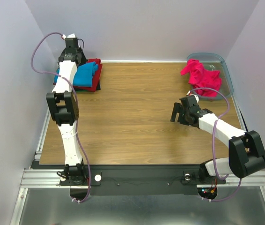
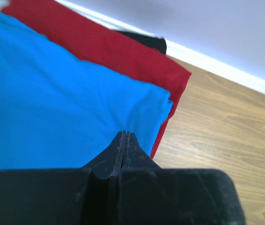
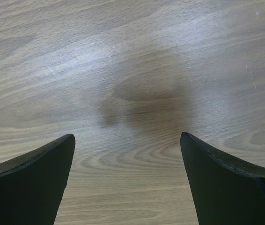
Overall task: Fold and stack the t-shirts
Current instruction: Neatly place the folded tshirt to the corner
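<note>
Hand L (image 2: 125, 135) closed tight, over blue t-shirt (image 2: 53, 98) (atop red t-shirt (image 2: 104, 47)); R hand (image 3: 127, 136) wide, empty.

Four t-shirts: one blue (image 1: 85, 75), one dark red (image 1: 95, 86), one black (image 2: 147, 43), one pink (image 1: 200, 75). One plastic bin (image 1: 228, 79). Two robot arms: left arm (image 1: 67, 108), right arm (image 1: 217, 129).

Blue shirt (image 2: 53, 103), red shirt (image 2: 109, 47), black-looking shirt (image 2: 147, 42)
</note>
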Robot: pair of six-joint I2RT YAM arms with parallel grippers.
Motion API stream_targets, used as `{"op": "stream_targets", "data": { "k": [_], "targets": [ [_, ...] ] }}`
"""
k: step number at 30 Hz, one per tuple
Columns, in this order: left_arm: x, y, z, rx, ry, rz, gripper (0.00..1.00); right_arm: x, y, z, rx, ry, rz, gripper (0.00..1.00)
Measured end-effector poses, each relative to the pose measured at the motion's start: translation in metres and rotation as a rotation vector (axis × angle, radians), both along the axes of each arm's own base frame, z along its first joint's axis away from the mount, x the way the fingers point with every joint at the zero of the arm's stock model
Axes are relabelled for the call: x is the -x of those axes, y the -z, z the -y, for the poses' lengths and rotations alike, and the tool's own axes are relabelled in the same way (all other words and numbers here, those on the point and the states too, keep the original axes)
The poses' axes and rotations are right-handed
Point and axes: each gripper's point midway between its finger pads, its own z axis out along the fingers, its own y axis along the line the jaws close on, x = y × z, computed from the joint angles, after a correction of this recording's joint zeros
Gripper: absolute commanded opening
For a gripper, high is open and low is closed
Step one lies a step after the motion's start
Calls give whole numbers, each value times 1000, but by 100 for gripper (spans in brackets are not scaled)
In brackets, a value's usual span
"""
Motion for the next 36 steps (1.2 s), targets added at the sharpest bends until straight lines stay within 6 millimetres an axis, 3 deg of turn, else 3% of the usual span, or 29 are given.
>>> {"op": "stream_targets", "data": {
  "k": [6, 10, 18, 22, 28, 32, 33, 36],
  "targets": [
    [-5, 56, 26, 54, 78, -92, 0, 0, 1, 0, 2, 0, -3, 100],
    [-5, 81, 36, 78, 112, -133, 0, 1, 5, 0, 6, 0, -16, 100],
    [-11, 83, 25, 105, 100, -115, 0, 2, 11, 1, 13, 0, -36, 100],
    [-14, 94, 20, 117, 87, -122, 0, 2, 11, 1, 14, 0, -36, 100],
    [-14, 102, 23, 147, 105, -132, 2, 3, 7, 1, 14, -3, -27, 100],
    [-8, 92, 24, 161, 104, -141, 28, 3, -8, 1, 2, -7, 8, 100],
    [-5, 87, 24, 162, 104, -142, 53, 2, -16, 1, -7, -8, 33, 100],
    [22, 50, 25, 168, 94, -134, 93, 1, -44, 0, -36, -11, 112, 100]
  ]
}}
